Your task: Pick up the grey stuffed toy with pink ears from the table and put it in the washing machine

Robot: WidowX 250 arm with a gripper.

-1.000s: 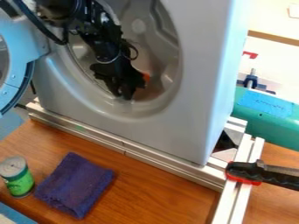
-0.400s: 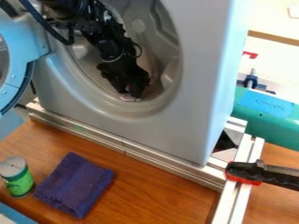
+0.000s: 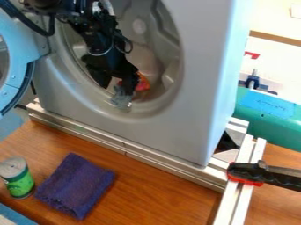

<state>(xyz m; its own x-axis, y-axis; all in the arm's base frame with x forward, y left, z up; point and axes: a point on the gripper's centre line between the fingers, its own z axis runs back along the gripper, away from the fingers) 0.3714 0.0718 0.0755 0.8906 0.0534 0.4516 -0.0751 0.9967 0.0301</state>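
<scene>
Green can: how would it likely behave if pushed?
The can stands upright and looks taller than wide, so a high push could well tip it. Its round side suggests it would roll once down. The walls look rigid, so it would probably keep its shape, though its weight can't be judged.

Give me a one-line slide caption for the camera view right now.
Open claw at a grayish cloth inside the washer's round mouth, purple towel on the wooden table in front.
</scene>
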